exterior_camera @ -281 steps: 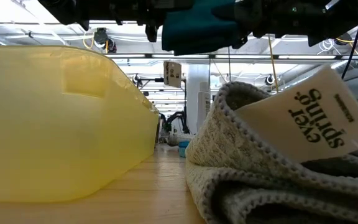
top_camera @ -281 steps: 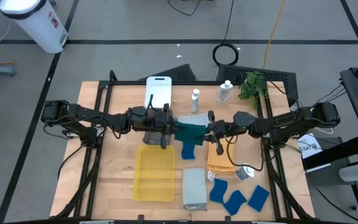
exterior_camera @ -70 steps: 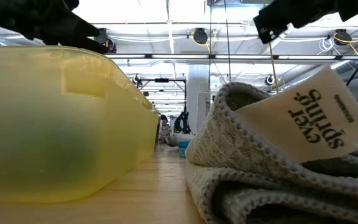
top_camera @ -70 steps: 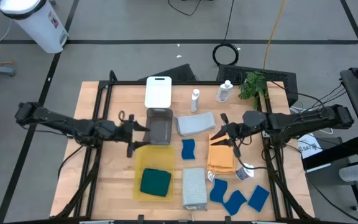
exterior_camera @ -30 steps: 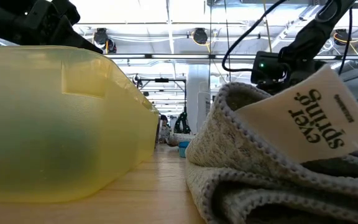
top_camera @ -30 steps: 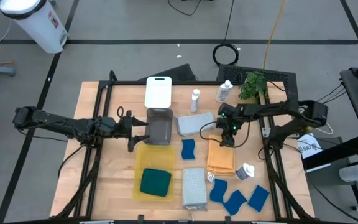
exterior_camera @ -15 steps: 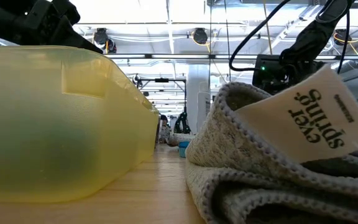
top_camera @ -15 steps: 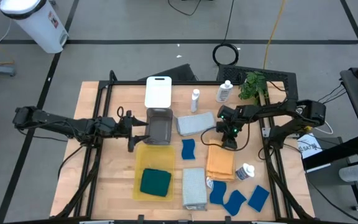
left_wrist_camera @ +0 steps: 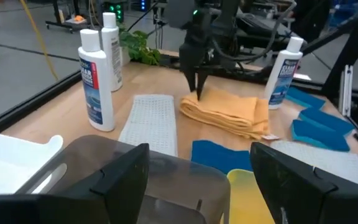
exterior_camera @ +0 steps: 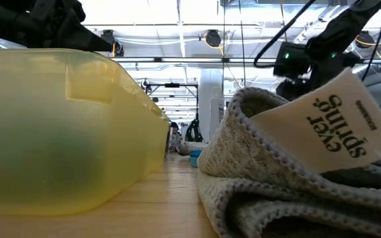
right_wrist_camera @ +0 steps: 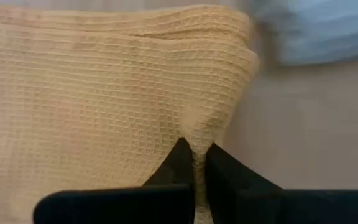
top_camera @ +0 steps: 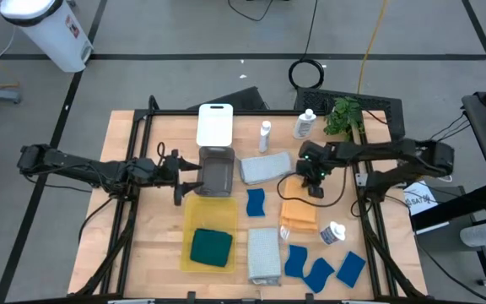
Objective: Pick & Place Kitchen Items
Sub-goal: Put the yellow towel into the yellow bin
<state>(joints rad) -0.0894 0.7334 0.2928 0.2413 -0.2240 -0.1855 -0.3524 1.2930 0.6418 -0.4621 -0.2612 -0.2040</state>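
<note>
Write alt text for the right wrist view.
The right gripper, shut, pinches a raised fold at the edge of the orange cloth lying on the wooden table. A pale grey cloth shows beyond it.

We saw the right gripper (top_camera: pixel 309 191) pinched shut on the orange cloth (top_camera: pixel 299 214), hemmed by the pale grey cloth (top_camera: pixel 265 167) on its left-arm side and two white bottles (top_camera: pixel 305 125) beyond it. Bare table (top_camera: pixel 336 207) lay open on its outer side. The left gripper (top_camera: pixel 178 178) stood open against the grey tray (top_camera: pixel 216 171).
</note>
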